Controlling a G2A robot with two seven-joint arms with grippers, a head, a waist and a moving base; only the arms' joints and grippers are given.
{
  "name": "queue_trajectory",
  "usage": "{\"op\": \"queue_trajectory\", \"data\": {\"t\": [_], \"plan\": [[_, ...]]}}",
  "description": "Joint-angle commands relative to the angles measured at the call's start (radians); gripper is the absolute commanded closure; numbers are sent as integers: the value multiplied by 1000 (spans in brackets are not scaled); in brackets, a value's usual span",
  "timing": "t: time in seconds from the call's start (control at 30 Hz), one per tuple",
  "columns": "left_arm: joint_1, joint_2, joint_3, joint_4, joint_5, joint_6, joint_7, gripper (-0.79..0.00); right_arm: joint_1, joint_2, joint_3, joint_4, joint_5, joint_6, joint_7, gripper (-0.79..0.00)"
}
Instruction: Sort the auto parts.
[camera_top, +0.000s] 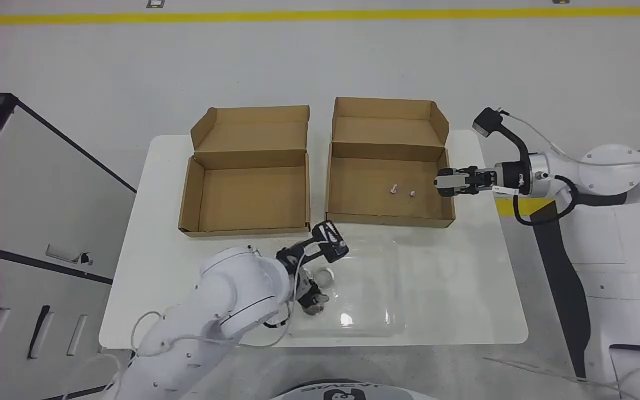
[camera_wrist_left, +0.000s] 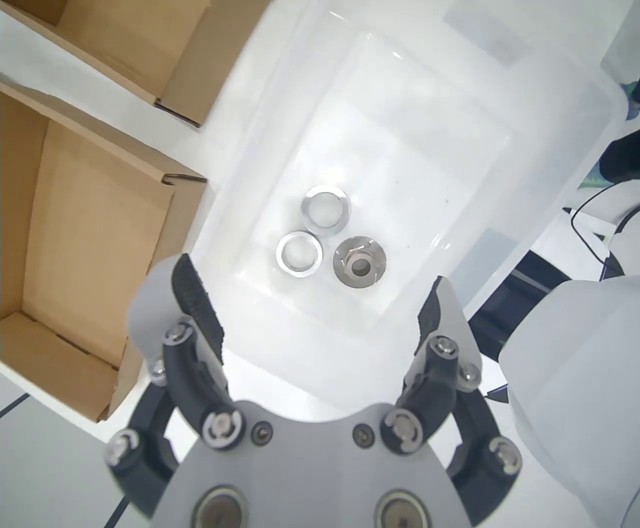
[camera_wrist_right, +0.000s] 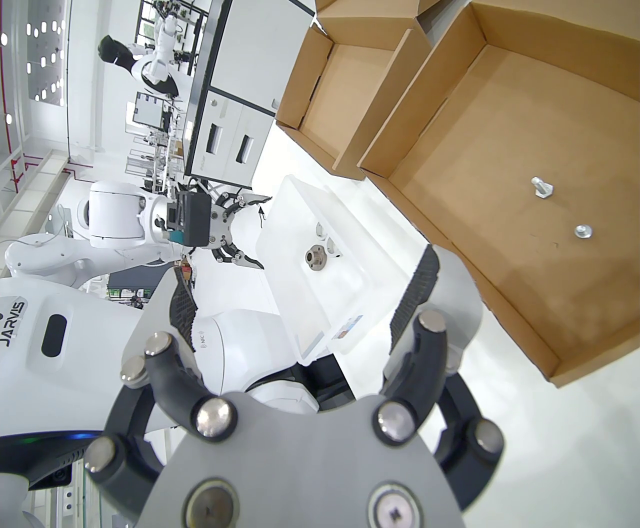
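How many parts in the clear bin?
3, clustered at one end of the bin: one ring, a second ring next to it, and a flanged hub beside both. Nothing looks hidden.

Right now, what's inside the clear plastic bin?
Two silver rings and one flanged bushing lie close together on the floor of the clear bin. Its near corner is hidden behind the left gripper.

Right tool (camera_wrist_right: 303, 272) splayed, empty, near cardboard box (camera_wrist_right: 475, 225) holding two bolts (camera_wrist_right: 541, 187); flanged bushing (camera_wrist_right: 315, 256) in clear bin (camera_wrist_right: 345, 295) beyond.
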Motion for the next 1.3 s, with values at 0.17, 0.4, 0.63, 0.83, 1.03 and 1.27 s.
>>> {"op": "queue_trajectory", "data": {"t": [0.17, 0.4, 0.63, 0.83, 1.03, 1.27], "plan": [[-46, 24, 78, 49, 30, 32, 0, -785, 0, 0, 0, 0, 0, 0, 0, -785], [-77, 56, 128, 68, -8, 48, 0, -785, 0, 0, 0, 0, 0, 0, 0, -785], [-137, 100, 185, 98, -120, 63, 0, -785, 0, 0, 0, 0, 0, 0, 0, -785], [-212, 142, 251, 119, -170, 103, 0, -785, 0, 0, 0, 0, 0, 0, 0, -785], [-296, 173, 328, 144, -227, 150, 0, -785, 0, 0, 0, 0, 0, 0, 0, -785], [-322, 180, 356, 155, -244, 165, 0, -785, 0, 0, 0, 0, 0, 0, 0, -785]]}}
